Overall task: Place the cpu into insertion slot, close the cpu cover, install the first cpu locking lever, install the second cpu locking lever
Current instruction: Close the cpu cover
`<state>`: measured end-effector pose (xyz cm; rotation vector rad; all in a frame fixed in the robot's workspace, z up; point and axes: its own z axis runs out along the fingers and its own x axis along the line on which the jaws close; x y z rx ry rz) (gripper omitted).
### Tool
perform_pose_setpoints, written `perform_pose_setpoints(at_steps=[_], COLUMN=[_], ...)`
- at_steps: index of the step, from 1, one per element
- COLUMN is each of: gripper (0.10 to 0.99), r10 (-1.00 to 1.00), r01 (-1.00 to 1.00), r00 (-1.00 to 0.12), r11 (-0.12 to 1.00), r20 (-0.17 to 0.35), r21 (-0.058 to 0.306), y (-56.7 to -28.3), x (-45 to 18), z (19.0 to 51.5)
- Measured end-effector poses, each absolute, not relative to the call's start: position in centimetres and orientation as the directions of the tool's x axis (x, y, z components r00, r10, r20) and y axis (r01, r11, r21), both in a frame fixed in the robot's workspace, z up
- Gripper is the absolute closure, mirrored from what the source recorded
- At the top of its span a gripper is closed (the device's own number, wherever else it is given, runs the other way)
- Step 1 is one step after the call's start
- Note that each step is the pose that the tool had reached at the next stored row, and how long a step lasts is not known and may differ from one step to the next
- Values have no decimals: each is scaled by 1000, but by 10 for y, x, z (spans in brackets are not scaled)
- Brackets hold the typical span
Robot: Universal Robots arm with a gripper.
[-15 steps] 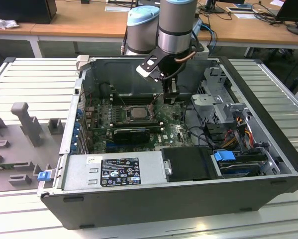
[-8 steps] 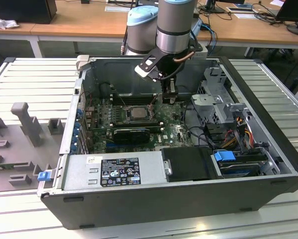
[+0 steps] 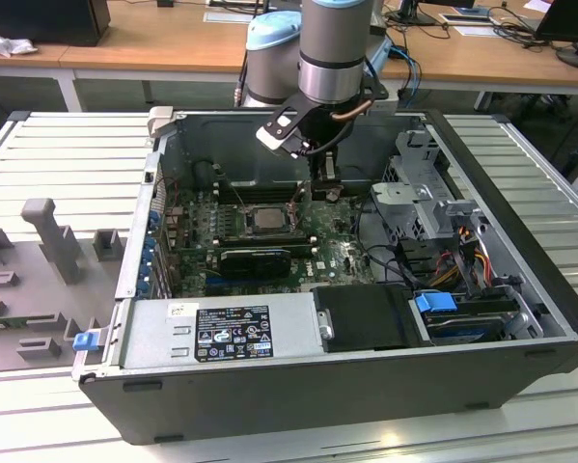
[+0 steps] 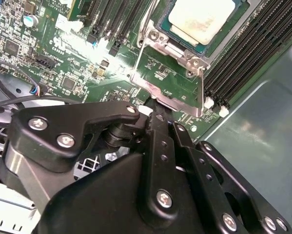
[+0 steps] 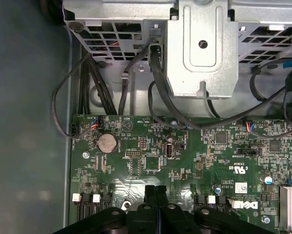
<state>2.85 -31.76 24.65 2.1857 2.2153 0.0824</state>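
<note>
We see the arm's gripper hanging inside an open computer case, which lies on a slatted grey table. Its two black fingers are pressed together with nothing visible between them, as both wrist views show.

The cpu already sits in the insertion slot, its pale, smeared metal top facing up. In the exterior view it lies just to the exterior view's left of the gripper. The cpu cover, a silvery frame with a central window, is still open. It stands tilted up beside the socket rather than over the chip, and we can see the green motherboard through its window.

The fingertips are at the cover's free edge, though we cannot tell whether they touch it. Long black memory slots run alongside the socket. The first wrist view also takes in a coin battery and a metal drive cage with dark cables trailing below it.
</note>
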Motion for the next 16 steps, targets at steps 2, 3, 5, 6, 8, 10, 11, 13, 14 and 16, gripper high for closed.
perform_pose_setpoints(at_steps=[2, 3, 5, 6, 8, 10, 11, 13, 14, 16], gripper=[980, 980, 980, 980, 980, 980, 980, 980, 980, 980], r10=[1000, 1000, 1000, 1000, 1000, 1000, 1000, 1000, 1000, 1000], r01=[998, 998, 998, 998, 998, 998, 998, 998, 998, 998], r00=[-14, -14, -14, -14, -14, -14, -14, -14, -14, -14], r11=[13, 13, 13, 13, 13, 13, 13, 13, 13, 13], r20=[17, 17, 17, 17, 17, 17, 17, 17, 17, 17], r21=[58, 58, 58, 58, 58, 58, 58, 58, 58, 58], y=[-318, -318, -318, -318, -318, -318, -318, -318, -318, -318], x=[28, 27, 26, 25, 25, 23, 22, 21, 21, 20], z=[246, 246, 247, 246, 246, 246, 246, 246, 246, 246])
